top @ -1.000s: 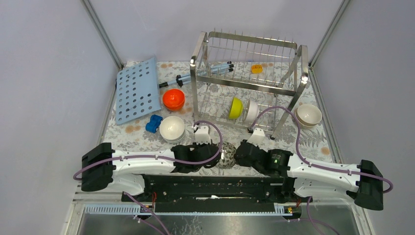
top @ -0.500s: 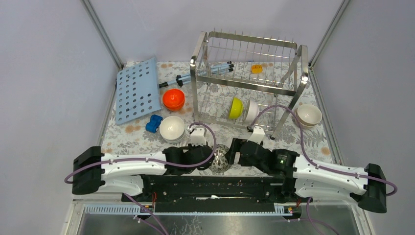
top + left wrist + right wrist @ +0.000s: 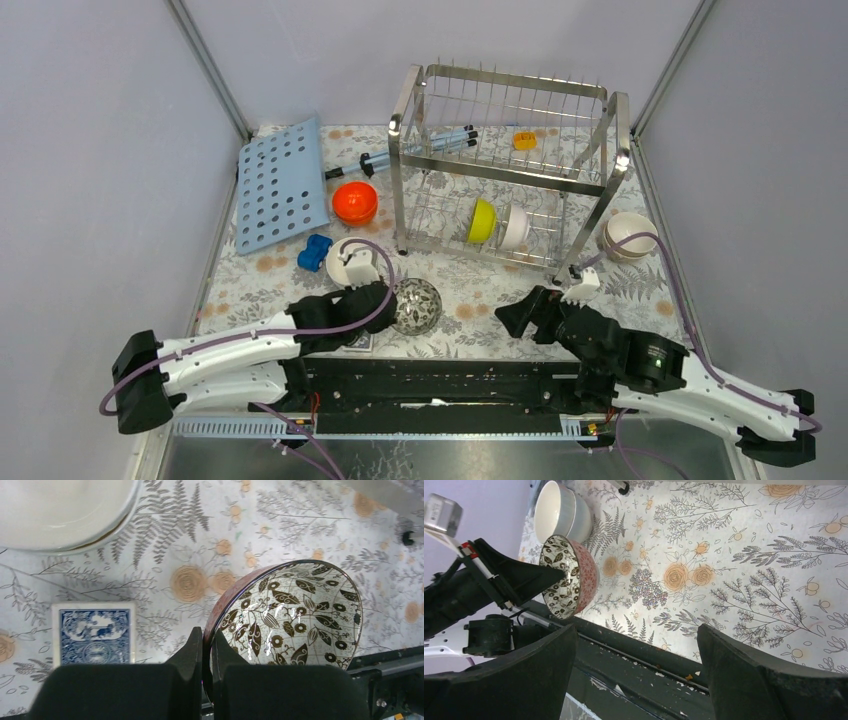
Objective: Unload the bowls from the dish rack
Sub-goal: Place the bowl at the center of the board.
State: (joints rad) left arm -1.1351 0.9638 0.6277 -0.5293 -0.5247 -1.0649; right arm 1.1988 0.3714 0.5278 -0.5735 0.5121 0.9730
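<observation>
a: where does the dish rack sit?
b: the dish rack (image 3: pixel 505 165) stands at the upper middle of the top view, on the flowered tablecloth (image 3: pixel 470 290). in its lower tier a yellow bowl (image 3: pixel 482 221) and a white bowl (image 3: pixel 515 227) sit on edge, side by side between the rungs.
a: and the left gripper?
b: the left gripper (image 3: pixel 392 300) is at the lower middle-left of that view, its fingers (image 3: pixel 192 652) pressed together on the rim of a patterned bowl (image 3: pixel 417 305). in the left wrist view the rim runs between the two pads. the bowl is roughly upright and fills the right half of the frame, its leaf-printed inside facing the camera. whether its lower edge touches the cloth i cannot tell.
a: the right one?
b: the right gripper (image 3: pixel 517 310) is at the lower middle-right, apart from that bowl, jaws spread wide with nothing between them. its own camera shows the bowl's pink outside at the upper left.
a: any bowls outside the rack?
b: an orange bowl (image 3: pixel 355 203) left of the rack, a pale bowl (image 3: pixel 350 262) just below it, partly behind the left wrist, and stacked bowls (image 3: pixel 630 236) by the rack's right foot.
a: anything else?
b: a blue-backed card (image 3: pixel 94 636) lies flat at the lower left of the left wrist view, near the fingers. a light-blue perforated board (image 3: pixel 283 185) lies at the upper left of the top view.
</observation>
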